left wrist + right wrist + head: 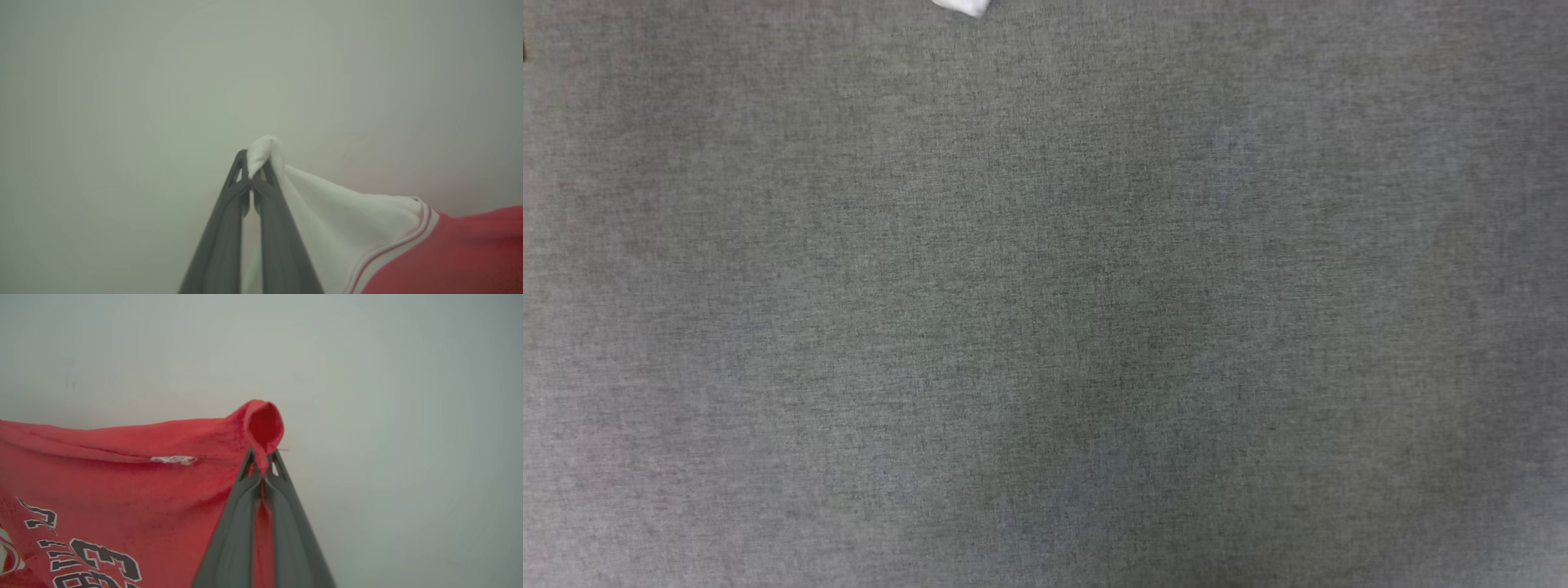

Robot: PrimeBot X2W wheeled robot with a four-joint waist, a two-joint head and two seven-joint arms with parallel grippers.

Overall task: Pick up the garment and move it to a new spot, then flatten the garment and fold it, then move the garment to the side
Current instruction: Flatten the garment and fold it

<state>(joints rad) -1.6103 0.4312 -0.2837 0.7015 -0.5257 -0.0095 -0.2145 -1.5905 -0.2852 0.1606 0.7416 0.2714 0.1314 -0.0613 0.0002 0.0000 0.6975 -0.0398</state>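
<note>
Dark fingers of the left gripper [254, 164] rise up the left wrist view and meet at their tips, pinched on a bunched tip of the white sleeve [339, 212]. The right gripper [262, 455] stands the same way in its own view, its fingers pressed together on a small rolled fold of red cloth that pokes out just beyond the tips.

Grey, weave-textured tabletop [1045, 294] spreads across the head view. Behind both grippers it is a pale blur.

Both grippers hold the garment [122, 477]. From the right gripper its red body stretches away to the left of the fingers, with a seam running along it. From the left gripper the sleeve falls away to the right of the fingers and joins the red body at the lower right.

Block lettering [81, 559], black edged in white, sits low and to the left of the right gripper. It is tilted and cut by the frame edge. A "3" can be made out, but the other characters cannot be read.

Red-and-white striped trim [425, 220] marks where the sleeve meets the red cloth.

A short white stitched mark [173, 459] lies on the seam, left of the right gripper's tips and too small to read.

A small white scrap [964, 6] touches the top edge of the head view. I cannot tell what it belongs to.
</note>
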